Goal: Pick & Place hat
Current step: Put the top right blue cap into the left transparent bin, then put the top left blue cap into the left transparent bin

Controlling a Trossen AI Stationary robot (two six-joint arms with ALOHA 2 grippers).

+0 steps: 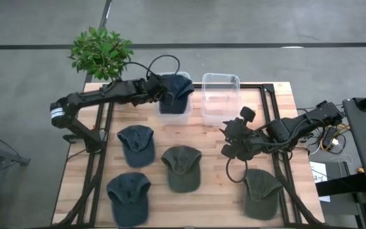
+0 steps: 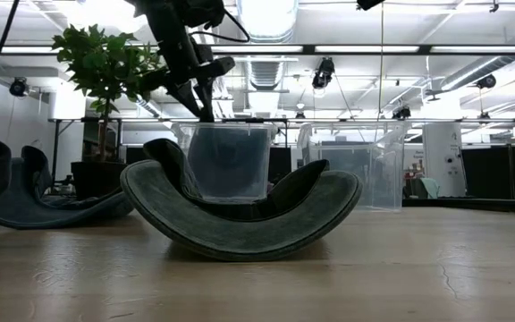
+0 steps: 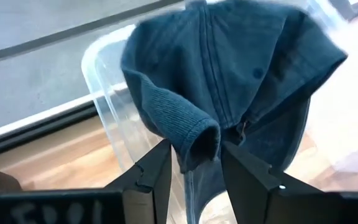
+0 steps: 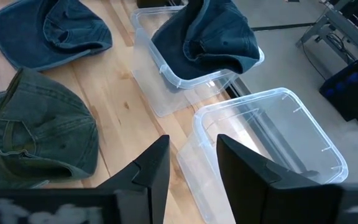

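A dark blue hat (image 1: 174, 94) lies bunched in the left clear bin (image 1: 184, 112) at the table's far side, part of it draped over the bin's rim. My left gripper (image 3: 196, 177) hangs over that bin's left side, slanting down, its fingers open. A rolled fold of the hat's edge (image 3: 197, 140) stands up between them. My right gripper (image 1: 232, 141) waits open over the table's right middle, with nothing between its fingers (image 4: 191, 168). My left gripper has the hat's rolled edge fold (image 3: 194, 152) standing between its two open fingers, which come slanting down from the table's left. Whether the cloth touches either finger I cannot tell. The hat lies in the bin and over its rim.
An empty clear bin (image 1: 220, 95) stands right of the filled one. Two blue hats (image 1: 136, 145) (image 1: 129, 196) and two green hats (image 1: 182, 168) (image 1: 262, 193) lie on the wooden table. A potted plant (image 1: 100, 52) stands beyond the far left corner.
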